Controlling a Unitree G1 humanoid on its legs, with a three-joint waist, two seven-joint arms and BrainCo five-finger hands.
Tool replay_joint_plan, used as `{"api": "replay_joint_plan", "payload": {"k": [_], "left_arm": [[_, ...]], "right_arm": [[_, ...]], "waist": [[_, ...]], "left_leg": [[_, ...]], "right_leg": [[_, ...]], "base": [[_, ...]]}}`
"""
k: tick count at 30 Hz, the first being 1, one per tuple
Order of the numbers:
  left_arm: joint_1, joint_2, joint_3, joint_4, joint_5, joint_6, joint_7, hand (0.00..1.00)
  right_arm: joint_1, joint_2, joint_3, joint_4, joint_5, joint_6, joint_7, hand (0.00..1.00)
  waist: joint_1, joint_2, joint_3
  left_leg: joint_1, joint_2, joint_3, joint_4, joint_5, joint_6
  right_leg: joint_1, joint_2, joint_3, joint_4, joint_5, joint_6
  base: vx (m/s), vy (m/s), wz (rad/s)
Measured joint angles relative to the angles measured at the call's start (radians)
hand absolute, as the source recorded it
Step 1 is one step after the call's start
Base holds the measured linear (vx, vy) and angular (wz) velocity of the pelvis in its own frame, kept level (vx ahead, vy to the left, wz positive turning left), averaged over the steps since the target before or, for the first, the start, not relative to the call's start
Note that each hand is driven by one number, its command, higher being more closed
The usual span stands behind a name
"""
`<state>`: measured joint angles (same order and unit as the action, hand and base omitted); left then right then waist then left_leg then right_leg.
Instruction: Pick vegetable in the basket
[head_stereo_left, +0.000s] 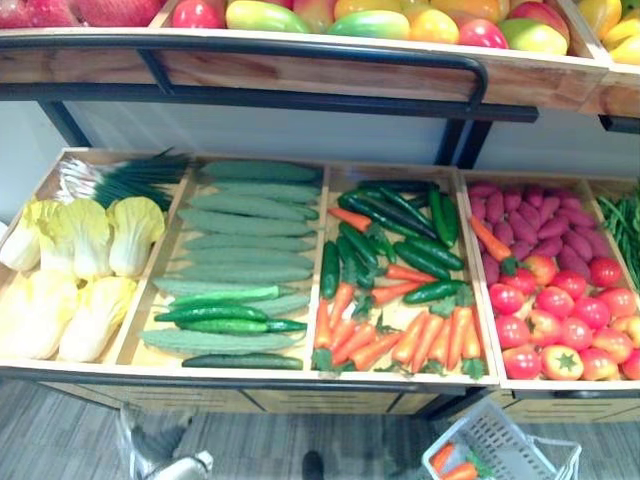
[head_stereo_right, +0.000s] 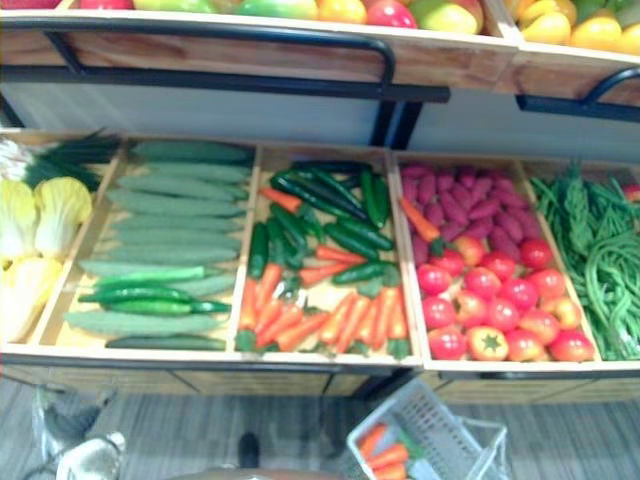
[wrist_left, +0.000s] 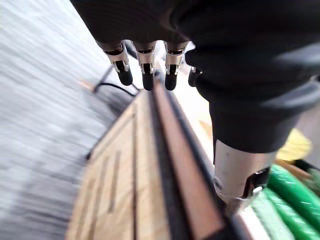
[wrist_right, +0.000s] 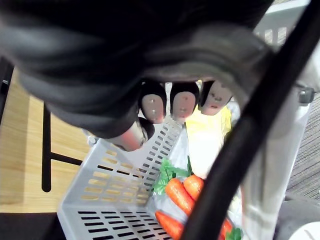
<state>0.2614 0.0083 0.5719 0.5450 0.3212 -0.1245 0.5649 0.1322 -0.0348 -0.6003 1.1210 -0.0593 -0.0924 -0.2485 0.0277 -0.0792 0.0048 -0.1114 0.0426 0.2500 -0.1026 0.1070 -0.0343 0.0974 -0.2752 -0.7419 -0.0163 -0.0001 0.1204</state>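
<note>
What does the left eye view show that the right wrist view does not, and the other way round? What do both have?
Left eye view: cabbages, cucumbers and tomatoes on display. Right wrist view: the right hand, seen from close, its fingers curled. Both: the white basket with carrots lying in it.
</note>
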Motion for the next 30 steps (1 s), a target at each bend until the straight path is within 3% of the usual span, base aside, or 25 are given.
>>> {"api": "replay_joint_plan", "payload": {"k": [4, 11, 25, 30], "left_arm": [[-0.002, -0.004, 0.116, 0.259, -0.098, 0.010, -0.025, 0.00], [0.003, 0.000, 0.113, 0.379, -0.099, 0.051, -0.070, 0.00], [-0.003, 0.040, -0.150, 0.453, -0.032, 0.058, -0.261, 0.00], [-0.003, 0.053, -0.222, 0.455, -0.022, 0.051, -0.292, 0.00]], "right_arm": [[0.001, 0.004, 0.004, -0.007, -0.001, 0.000, -0.005, 1.00], [-0.003, -0.006, 0.050, -0.007, -0.011, -0.002, -0.006, 1.00], [-0.014, -0.025, 0.089, -0.005, -0.032, 0.003, 0.011, 1.00], [-0.031, -0.026, 0.092, -0.005, -0.040, 0.006, 0.017, 1.00]], "waist": [[-0.006, -0.003, -0.001], [-0.013, 0.000, 0.000], [-0.033, 0.005, 0.011], [-0.051, 0.009, 0.019]], "left_leg": [[0.028, 0.005, 0.019, -0.001, -0.019, -0.013], [0.055, 0.019, 0.061, -0.001, -0.031, -0.023], [0.098, 0.021, 0.118, -0.001, -0.049, -0.034], [0.102, 0.022, 0.126, -0.001, -0.051, -0.035]], "right_leg": [[0.013, 0.000, 0.021, 0.000, -0.010, 0.002], [0.009, 0.006, 0.069, 0.002, -0.015, 0.005], [0.008, 0.006, 0.130, 0.004, -0.022, 0.005], [0.006, 0.006, 0.139, 0.004, -0.021, 0.006]], "base": [[0.05, -0.009, -0.13], [0.02, -0.012, -0.21], [0.03, -0.010, -0.13], [0.02, -0.014, -0.06]]}}
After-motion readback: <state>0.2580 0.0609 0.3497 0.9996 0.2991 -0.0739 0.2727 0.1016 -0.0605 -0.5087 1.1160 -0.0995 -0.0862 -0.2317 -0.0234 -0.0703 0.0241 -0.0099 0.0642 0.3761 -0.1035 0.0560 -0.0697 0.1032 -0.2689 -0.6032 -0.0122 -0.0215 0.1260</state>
